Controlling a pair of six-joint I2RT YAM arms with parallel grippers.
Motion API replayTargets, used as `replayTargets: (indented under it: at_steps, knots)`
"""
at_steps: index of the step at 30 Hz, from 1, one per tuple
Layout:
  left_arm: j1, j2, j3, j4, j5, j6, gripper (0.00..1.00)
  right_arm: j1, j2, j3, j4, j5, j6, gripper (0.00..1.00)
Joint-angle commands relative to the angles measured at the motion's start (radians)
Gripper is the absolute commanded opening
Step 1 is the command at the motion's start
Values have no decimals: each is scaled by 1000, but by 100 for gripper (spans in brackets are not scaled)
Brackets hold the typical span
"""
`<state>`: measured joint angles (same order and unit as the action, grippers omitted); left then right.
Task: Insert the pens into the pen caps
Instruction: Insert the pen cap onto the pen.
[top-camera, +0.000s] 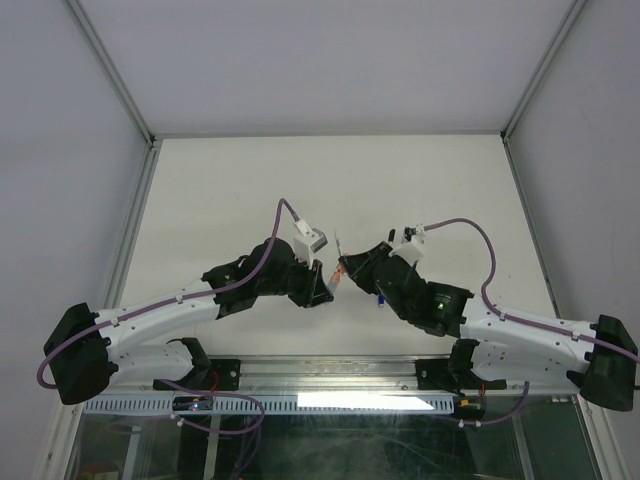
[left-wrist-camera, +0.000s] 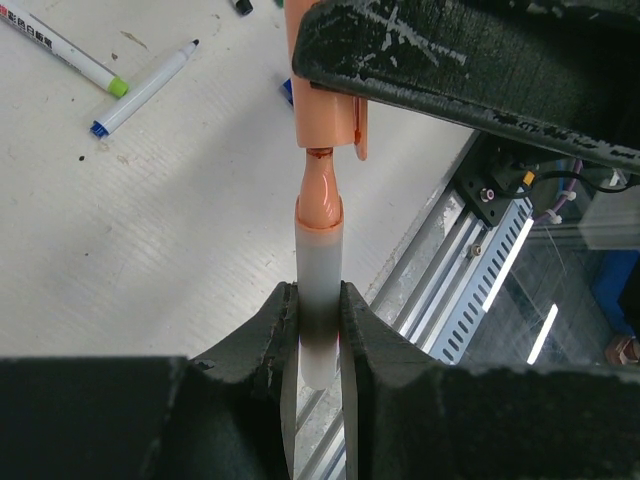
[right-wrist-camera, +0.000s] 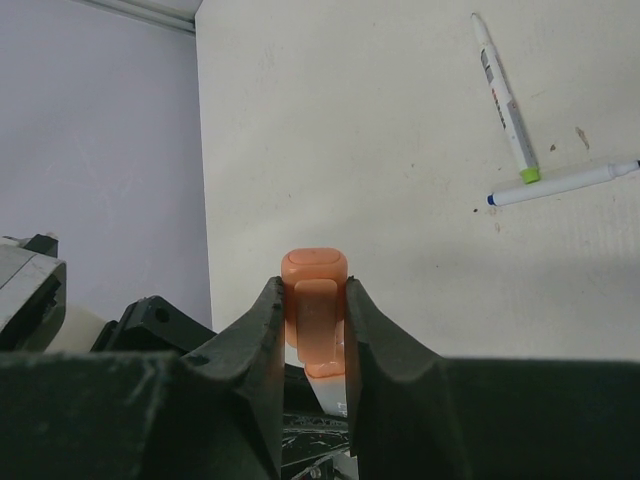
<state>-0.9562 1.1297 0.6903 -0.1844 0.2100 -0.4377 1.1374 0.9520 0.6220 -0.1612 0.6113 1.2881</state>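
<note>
Coaxial pen (left-wrist-camera: 318, 255), nib toward orange cap (left-wrist-camera: 330, 110)

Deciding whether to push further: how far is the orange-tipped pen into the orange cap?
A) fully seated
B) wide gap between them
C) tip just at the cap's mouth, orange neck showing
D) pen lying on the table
C: the left wrist view shows the pen in the left claw meeting the mouth of the cap held by the right claw, its orange neck bare.
</note>
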Motion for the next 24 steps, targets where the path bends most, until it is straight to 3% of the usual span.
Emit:
replayTargets:
  at_steps: [1,24]
  knots:
    - [-9,-19,16,60,-6,-10,0,0,6,1,77,-6,-40,0]
    - [-9,-9,18,55,-39,-16,0,1,67,51,39,-122,-148,0]
